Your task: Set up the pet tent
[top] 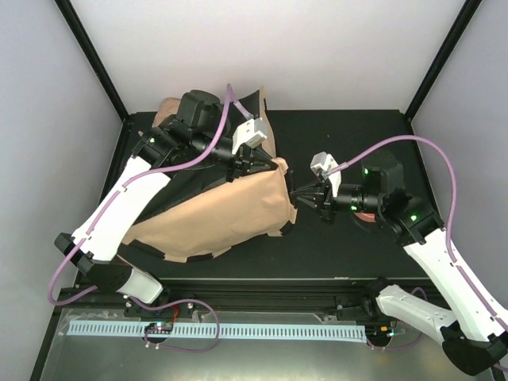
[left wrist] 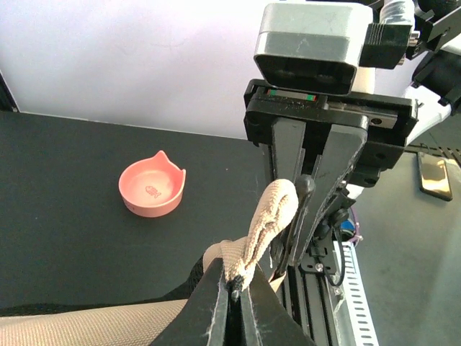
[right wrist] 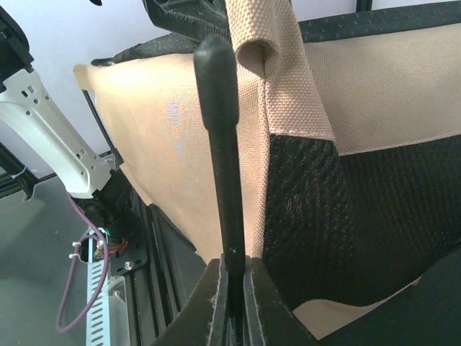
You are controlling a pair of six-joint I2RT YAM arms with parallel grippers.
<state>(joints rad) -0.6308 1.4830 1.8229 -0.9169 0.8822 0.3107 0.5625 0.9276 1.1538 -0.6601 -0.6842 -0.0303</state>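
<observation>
The pet tent (top: 222, 218) lies slumped on the black table as tan canvas with black lining. My left gripper (top: 258, 164) is shut on a tan fabric loop (left wrist: 270, 216) at the tent's raised right corner; in the left wrist view the left gripper (left wrist: 235, 288) pinches the loop's base. My right gripper (top: 302, 194) faces it from the right, shut on a thin black pole (right wrist: 220, 144). In the right wrist view the right gripper (right wrist: 234, 272) holds the pole upright, its rounded tip beside the canvas loop (right wrist: 263, 43). Tan canvas (right wrist: 374, 86) and black lining (right wrist: 331, 216) fill that view.
A pink cat-eared bowl (left wrist: 151, 189) sits on the black table (left wrist: 57, 216), partly hidden under the right arm in the top view (top: 367, 216). Another tan fold (top: 171, 111) bulges behind the left arm. A metal rail (top: 262, 329) runs along the near edge.
</observation>
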